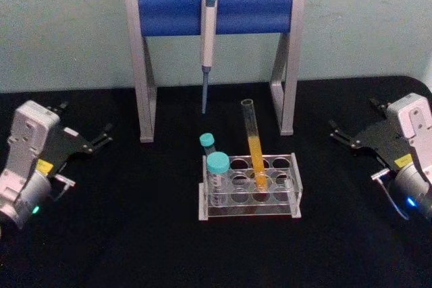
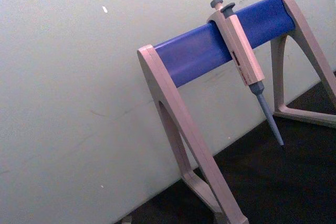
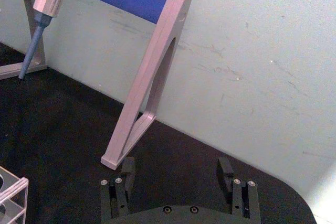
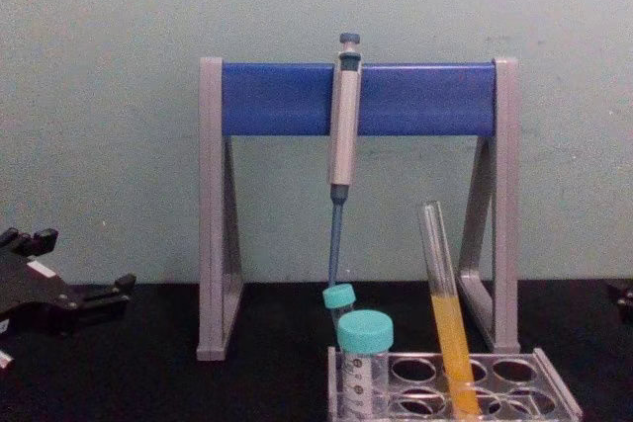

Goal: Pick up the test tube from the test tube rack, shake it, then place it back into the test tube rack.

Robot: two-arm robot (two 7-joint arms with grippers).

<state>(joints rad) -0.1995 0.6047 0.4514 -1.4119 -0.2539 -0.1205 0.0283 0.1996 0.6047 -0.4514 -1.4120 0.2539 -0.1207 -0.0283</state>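
The test tube [image 1: 254,148] stands leaning in the clear test tube rack [image 1: 294,187] at the table's middle, its lower half filled with orange-yellow liquid. The chest view shows the test tube [image 4: 447,313] tilted in the test tube rack [image 4: 557,392]. My left gripper [image 1: 84,121] rests open at the far left of the table, well away from the rack, and appears in the chest view as my left gripper [image 4: 79,262]. At the far right, my right gripper [image 1: 352,115] is open with nothing in it. The right wrist view shows my right gripper [image 3: 177,169] with its fingers wide apart.
A grey-and-blue pipette stand [image 1: 169,13] stands behind the rack against the wall, with a pipette [image 1: 208,38] hanging from its bar. Two teal-capped tubes [image 1: 217,166] sit in the rack's left end. Black tabletop lies open on either side of the rack.
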